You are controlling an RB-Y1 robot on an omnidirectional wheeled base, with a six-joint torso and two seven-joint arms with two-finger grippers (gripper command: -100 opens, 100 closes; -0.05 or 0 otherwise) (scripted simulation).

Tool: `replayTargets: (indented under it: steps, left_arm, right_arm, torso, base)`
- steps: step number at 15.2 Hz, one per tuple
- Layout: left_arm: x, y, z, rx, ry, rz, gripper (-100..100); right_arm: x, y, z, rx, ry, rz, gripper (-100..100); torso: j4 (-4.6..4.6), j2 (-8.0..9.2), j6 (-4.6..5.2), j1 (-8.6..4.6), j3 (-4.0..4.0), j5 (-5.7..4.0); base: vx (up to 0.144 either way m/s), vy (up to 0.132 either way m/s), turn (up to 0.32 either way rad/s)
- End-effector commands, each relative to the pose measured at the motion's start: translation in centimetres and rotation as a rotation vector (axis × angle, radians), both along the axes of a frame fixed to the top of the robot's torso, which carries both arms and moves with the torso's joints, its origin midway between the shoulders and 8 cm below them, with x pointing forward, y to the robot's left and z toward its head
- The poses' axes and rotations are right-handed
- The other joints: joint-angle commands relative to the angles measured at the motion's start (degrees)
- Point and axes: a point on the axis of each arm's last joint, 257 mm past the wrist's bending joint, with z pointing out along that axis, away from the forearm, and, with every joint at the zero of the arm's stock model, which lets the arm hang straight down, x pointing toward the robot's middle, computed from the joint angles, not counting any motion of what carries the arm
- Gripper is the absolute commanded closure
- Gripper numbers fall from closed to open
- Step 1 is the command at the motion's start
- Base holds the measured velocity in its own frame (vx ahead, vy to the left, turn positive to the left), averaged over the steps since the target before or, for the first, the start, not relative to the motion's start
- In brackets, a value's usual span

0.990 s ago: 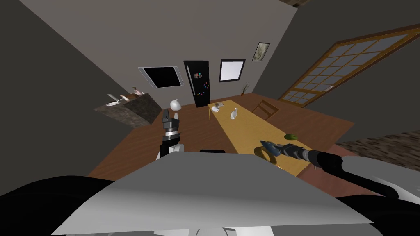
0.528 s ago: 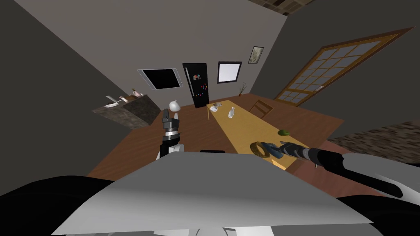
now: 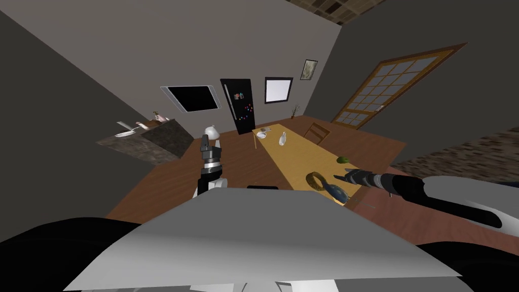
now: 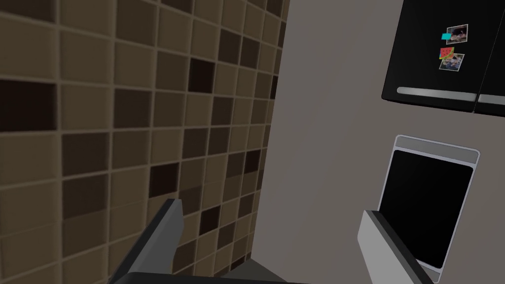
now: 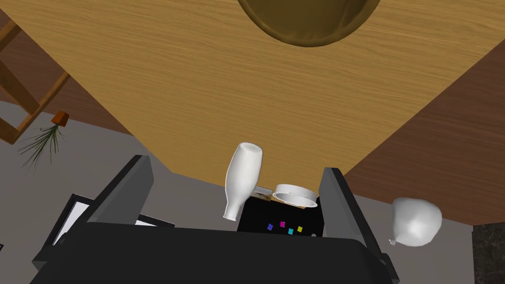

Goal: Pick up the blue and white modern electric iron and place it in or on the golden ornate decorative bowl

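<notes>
- The blue and white iron (image 3: 336,191) lies on the near end of the wooden table (image 3: 294,152), just beside the golden bowl (image 3: 308,180) on its near right. I cannot tell whether they touch.
- The right gripper (image 3: 338,177) hovers just above the iron, fingers spread wide and holding nothing.
- As I judge it, the placing is not done: the iron must be gripped, lifted and set into the bowl.
- The left gripper (image 3: 210,143) is raised over the floor to the left of the table, also spread wide and empty.
- The head view shows iron and bowl side by side.
- The right wrist view shows the bowl's wall close ahead, with a white bottle (image 5: 241,180) and a small white dish (image 5: 295,193) at the table's far end.
</notes>
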Motion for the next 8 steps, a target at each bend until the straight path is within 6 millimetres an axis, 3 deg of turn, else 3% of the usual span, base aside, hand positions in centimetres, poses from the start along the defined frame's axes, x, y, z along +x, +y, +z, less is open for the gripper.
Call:
replayTargets:
  steps: [1,8]
  left_arm:
    - [0.00,0.00,0.00,0.000,0.000,0.000,0]
    - [0.00,0.00,0.00,0.000,0.000,0.000,0]
  right_arm:
    - [1.09,0.53,0.89,0.005,0.002,0.016,-100]
    - [1.23,0.40,1.09,0.005,0.002,0.016,-100]
  torso:
    - [0.00,0.00,0.00,0.00,0.00,0.00]
    - [-0.01,-0.02,-0.02,-0.01,-0.01,-0.02]
  base:
    - [-0.005,-0.003,-0.125]
    - [-0.001,0.000,-0.020]
